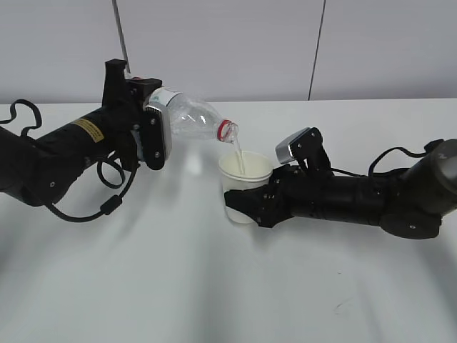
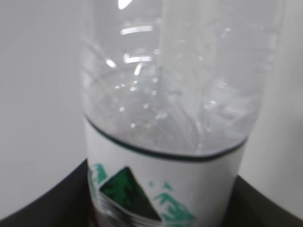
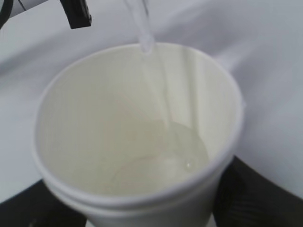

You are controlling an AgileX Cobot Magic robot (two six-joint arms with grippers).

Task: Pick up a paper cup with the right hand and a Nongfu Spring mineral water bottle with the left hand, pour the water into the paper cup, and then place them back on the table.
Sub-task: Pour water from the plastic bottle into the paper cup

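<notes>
My left gripper (image 1: 151, 123) is shut on the clear Nongfu Spring bottle (image 1: 191, 120) and holds it tipped to the right, its red neck ring over the cup. A thin stream of water falls from its mouth into the white paper cup (image 1: 245, 187). My right gripper (image 1: 246, 203) is shut on the cup and holds it upright just above the table (image 1: 214, 286). In the left wrist view the bottle (image 2: 165, 118) fills the frame, with its white and green label low down. In the right wrist view the cup (image 3: 137, 142) has some water at its bottom and the stream enters at its far rim.
Both black arms lie low over the white table, the left arm's looped cable (image 1: 107, 204) hanging near the tabletop. A grey wall with two vertical seams stands behind. A black part of the left arm (image 3: 75, 13) shows at the top of the right wrist view.
</notes>
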